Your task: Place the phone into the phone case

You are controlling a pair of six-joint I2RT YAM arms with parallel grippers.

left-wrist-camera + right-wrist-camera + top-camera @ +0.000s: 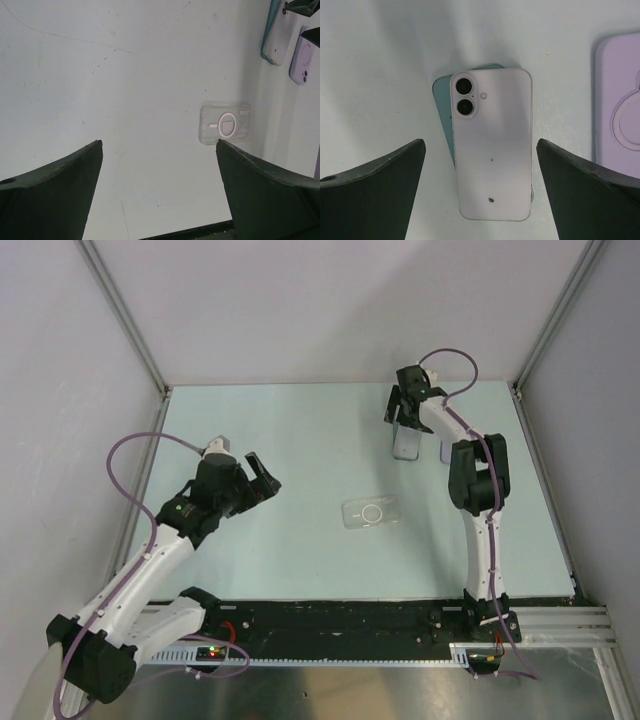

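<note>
A pale mint table (300, 420) fills the walled workspace, with both arms mounted at its near edge. The left arm (150, 560) bends in over the left half of the table, and the right arm (480, 530) stretches up the right side toward the far end.

The left fingers (262, 478) are spread as wide as they go, with nothing between them. They hang over bare table, well apart from everything on it. The right fingers (408, 420) are also spread wide and hold nothing. In the right wrist view they straddle the phone (492, 150), one on each side, with a strip of table showing between each finger and the phone's edge. I cannot tell whether the tips reach the table.

The phone lies flat near the far right of the table, screen down. Its pale lavender back faces up, with the twin camera lenses at one corner. It rests skewed on top of a teal slab (442, 95) of about the same outline, which shows along one long side and at a corner.

Just beside the phone lies a lavender phone case (620, 100) with a ring on its back. A clear phone case (371, 512) with a white ring lies flat nearer the middle of the table, apart from the phone and between the two arms.
</note>
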